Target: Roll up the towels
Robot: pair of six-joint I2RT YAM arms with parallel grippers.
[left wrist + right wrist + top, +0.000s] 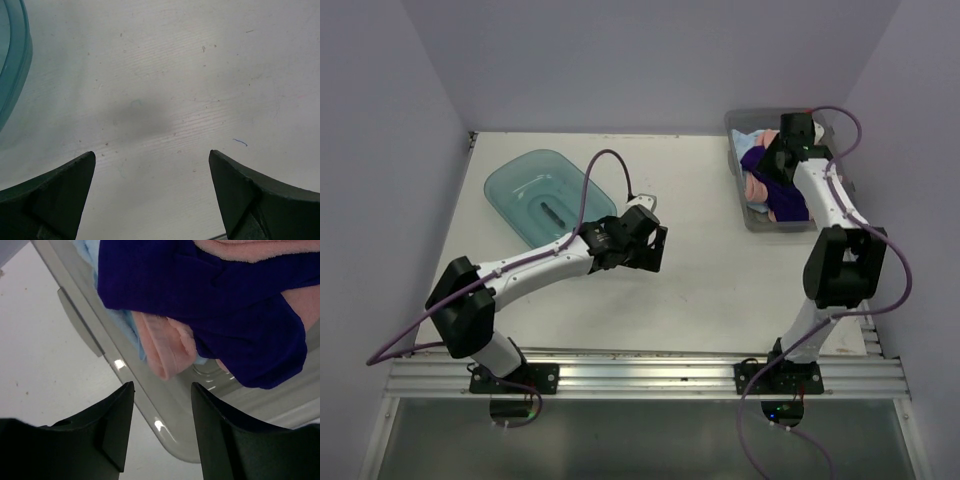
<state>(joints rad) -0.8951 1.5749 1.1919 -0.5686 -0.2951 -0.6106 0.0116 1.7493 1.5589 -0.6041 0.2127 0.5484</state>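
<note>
Right gripper (162, 387) fingers half-apart, empty, over grey bin (115, 360) rim; left gripper (151, 154) wide, idle. Step: fetching a towel, probably purple towel (225, 305). Next: dip in, pinch cloth.

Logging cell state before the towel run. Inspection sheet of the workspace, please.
Surface: white table, faint specks, one small blue thread.
Job's things: purple towel, pink towel and light blue towel heaped unrolled in the grey bin, far right.
Clutter: teal tub, far left.
Grippers: left gripper open above bare table; right gripper open at the bin's rim, holding nothing.
Cables: purple cables loop along both arms.
Surroundings: pale walls on three sides; metal rail at near edge.
</note>
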